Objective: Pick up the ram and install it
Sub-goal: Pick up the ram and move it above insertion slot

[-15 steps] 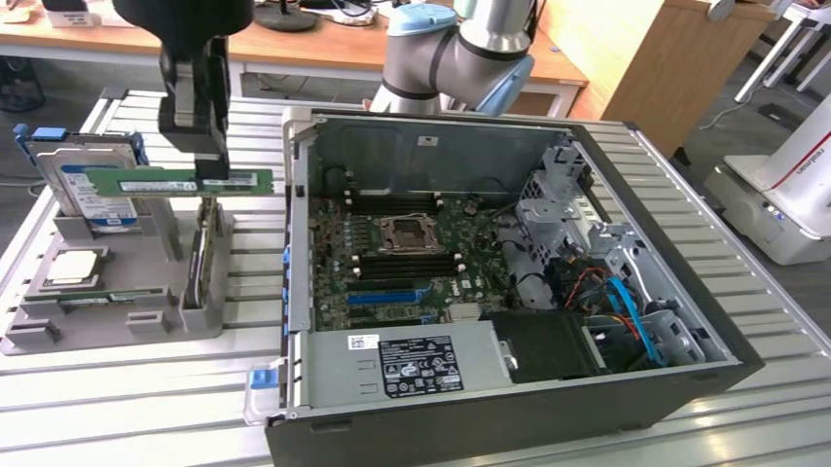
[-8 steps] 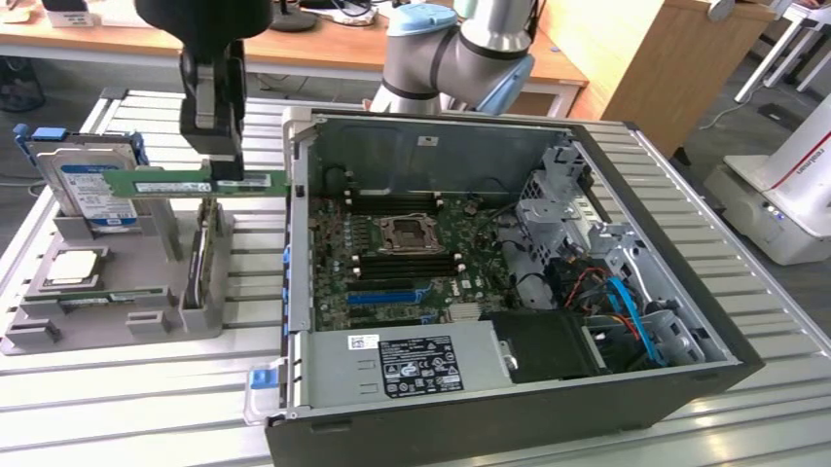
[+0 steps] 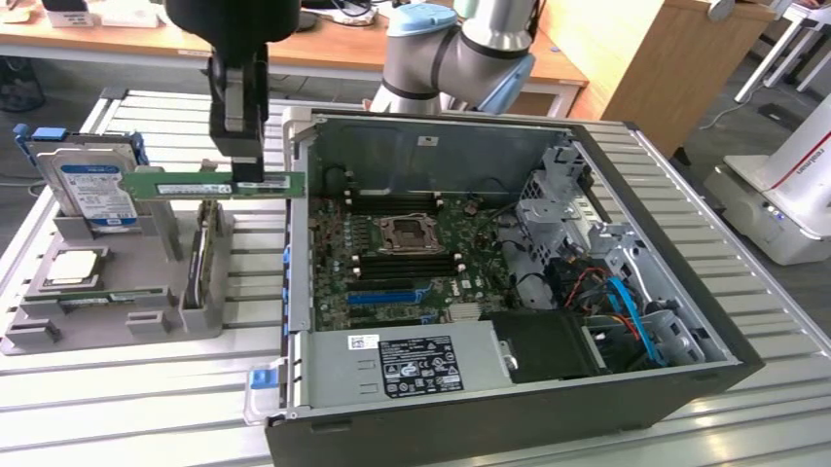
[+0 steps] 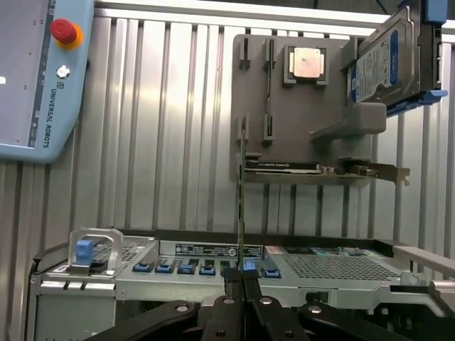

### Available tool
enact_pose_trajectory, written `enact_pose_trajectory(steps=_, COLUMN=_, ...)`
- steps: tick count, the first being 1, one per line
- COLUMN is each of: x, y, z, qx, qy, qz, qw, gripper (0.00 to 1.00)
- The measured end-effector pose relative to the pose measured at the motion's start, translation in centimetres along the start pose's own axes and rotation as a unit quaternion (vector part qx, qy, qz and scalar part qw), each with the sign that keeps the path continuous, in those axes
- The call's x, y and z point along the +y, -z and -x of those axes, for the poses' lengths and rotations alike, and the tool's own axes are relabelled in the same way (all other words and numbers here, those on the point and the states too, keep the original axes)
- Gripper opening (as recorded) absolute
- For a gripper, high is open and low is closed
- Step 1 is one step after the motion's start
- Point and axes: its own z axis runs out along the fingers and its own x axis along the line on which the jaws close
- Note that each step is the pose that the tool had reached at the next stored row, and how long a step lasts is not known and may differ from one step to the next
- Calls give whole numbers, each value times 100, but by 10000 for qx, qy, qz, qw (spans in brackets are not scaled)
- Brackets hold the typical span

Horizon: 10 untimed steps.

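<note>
The upper part of the gripper [image 3: 241, 167] is being cut off by the top edge of the exterior view, so just its dark fingers and the lower part of its body are showing. They are pressing tightly together on the ram [image 3: 195, 186], almost fully closed. The ram is hanging in the air with its long side level. It is hovering above the grey holder tray [image 3: 78, 336], and one end is reaching over the case wall on the exterior view's left side of the open computer case [image 3: 520, 418]. In the wrist view the ram [image 4: 242, 206] is appearing as a thin edge rising from the closed gripper [image 4: 242, 284], so its label is not readable there. A dark card [image 3: 198, 263] standing in the tray is hard to identify. The hard drive [image 3: 93, 190] is standing upright in the tray, and the processor chip [image 3: 74, 265] is lying flat near it. Everything is resting on a slatted metal table [image 3: 130, 418]. A wooden desk [image 3: 325, 49] is standing behind it. A white machine [image 3: 792, 185] on the exterior view's right is partly cut off.
</note>
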Motion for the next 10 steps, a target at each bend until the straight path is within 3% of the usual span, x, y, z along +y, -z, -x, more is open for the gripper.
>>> enact_pose_trajectory(steps=10, x=-204, y=9, z=-33, qx=0, qy=4, qz=0, qw=10000, gripper=12)
